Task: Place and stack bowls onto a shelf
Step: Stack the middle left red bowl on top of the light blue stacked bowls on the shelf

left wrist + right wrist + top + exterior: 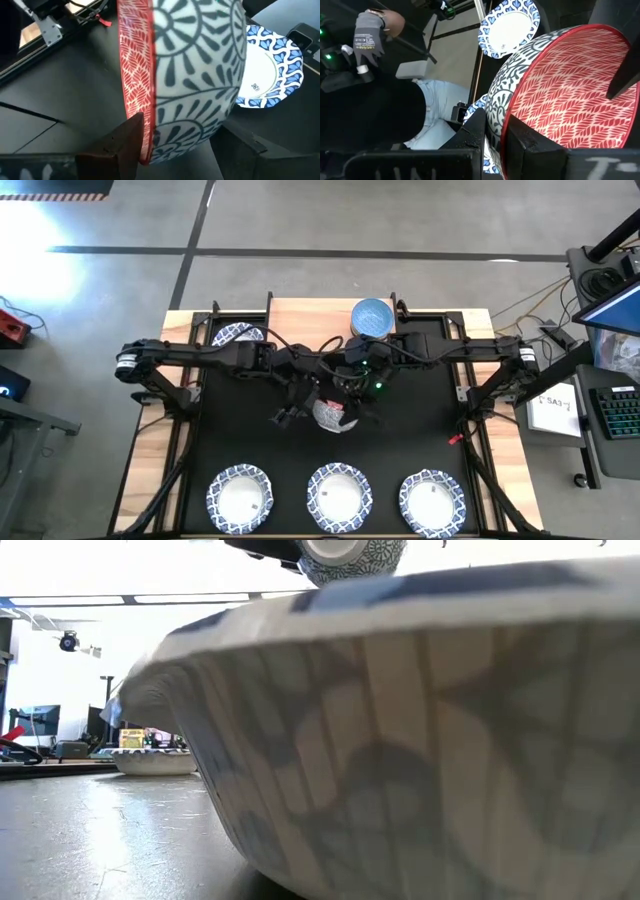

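— Where is the bowl you are working with?

— Over the middle of the black mat point(240, 430), lifted off it. It is the small bowl point(560, 95), red inside and grey-patterned outside, tipped up on its edge between my two arms.

— Which gripper has it?

— My right gripper point(500, 132) is pinched onto its rim, one finger on the red inside and the other on the patterned outside.

— And the left?

— My left gripper point(300, 408) is at the same bowl, coming in from the other side. Whether it is gripping or loose I cannot tell.

— What is on the shelf?

— The shelf point(310, 315) is at the far edge of the table. A blue bowl point(372, 318) sits toward its right end, and a white bowl with a blue rim point(240, 335) lies by its left end — partly hidden under my left arm.

— The rest?

— Three more white bowls stand in a row along the near edge of the mat: left point(240, 498), middle point(339, 495) and right point(432, 500).

— Anyone about?

— A person's gloved hand point(370, 35) shows beyond the table.
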{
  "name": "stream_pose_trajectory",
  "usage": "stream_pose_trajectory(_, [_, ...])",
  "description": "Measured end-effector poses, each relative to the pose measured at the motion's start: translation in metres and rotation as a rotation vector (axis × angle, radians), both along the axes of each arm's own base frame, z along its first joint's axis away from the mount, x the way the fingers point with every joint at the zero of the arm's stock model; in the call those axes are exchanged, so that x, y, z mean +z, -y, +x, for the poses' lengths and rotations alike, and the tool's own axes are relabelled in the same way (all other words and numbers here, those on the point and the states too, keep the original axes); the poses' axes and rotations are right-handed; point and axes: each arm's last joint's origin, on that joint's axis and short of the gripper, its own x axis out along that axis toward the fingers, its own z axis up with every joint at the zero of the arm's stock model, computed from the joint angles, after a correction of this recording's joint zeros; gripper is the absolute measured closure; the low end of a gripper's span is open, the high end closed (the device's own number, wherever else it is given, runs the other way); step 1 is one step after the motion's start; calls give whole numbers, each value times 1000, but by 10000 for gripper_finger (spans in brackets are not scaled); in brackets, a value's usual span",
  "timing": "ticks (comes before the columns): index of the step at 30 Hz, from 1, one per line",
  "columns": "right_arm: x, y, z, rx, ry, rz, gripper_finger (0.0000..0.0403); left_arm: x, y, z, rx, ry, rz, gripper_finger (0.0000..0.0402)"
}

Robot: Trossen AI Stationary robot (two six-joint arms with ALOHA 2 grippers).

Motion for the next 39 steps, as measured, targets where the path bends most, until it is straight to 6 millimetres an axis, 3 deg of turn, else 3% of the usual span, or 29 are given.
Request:
stream_pose_trajectory(16, [-1,3,-1,9,-18,18,376,-2,-3,-2,120,-60,-68,145])
stream_pose_trajectory(27, [1,8,-3,-24,-8,-8,376,3,-2,-11,128,-90,-71,141])
stream_pose_trajectory(33, [19,27,-13,-91,28,-66,388,5,-4,-16,151,-103,-54,141])
stream_pose_trajectory(39, [49,45,-30,-200,50,-310,389,5,-12,-19,179,-118,-52,141])
